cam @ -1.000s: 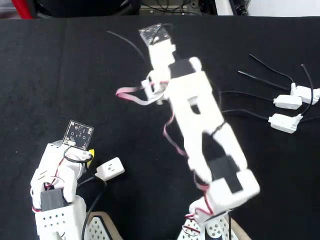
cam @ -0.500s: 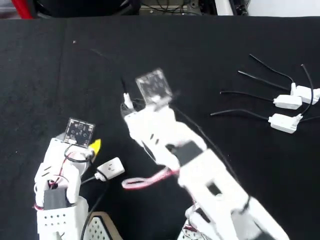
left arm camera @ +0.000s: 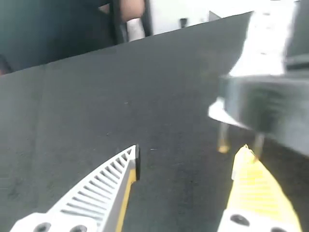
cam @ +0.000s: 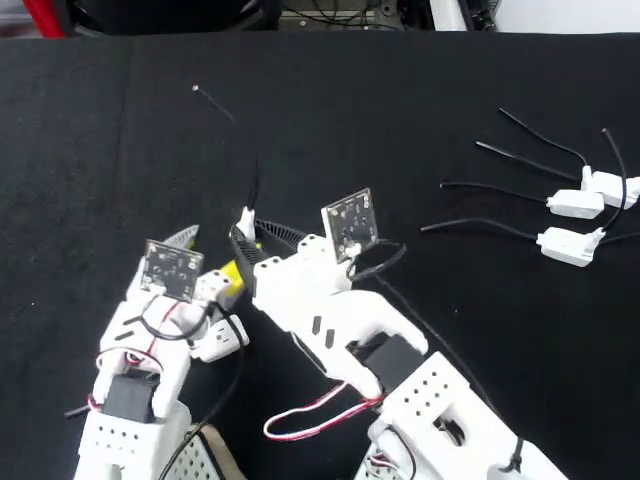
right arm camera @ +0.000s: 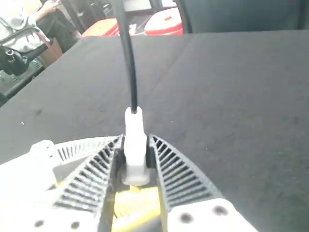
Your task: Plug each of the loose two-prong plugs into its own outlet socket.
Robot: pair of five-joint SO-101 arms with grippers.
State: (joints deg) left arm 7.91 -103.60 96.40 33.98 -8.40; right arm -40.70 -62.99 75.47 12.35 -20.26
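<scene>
We see a black cloth-covered table (cam: 400, 90) that stretches across the whole high view. Behind its far edge, at the left corner, stands a bright red object (cam: 45, 15), partly cut off, and we cannot tell what it is. At the far right corner there is a flat white surface (cam: 565, 14). In the right wrist view, beyond the table, we see two red rounded containers (right arm camera: 166, 21) just beside each other, and near them a dark chair back (right arm camera: 241, 14). In the left wrist view a pale white wall (left arm camera: 193, 12) rises behind the table.
</scene>
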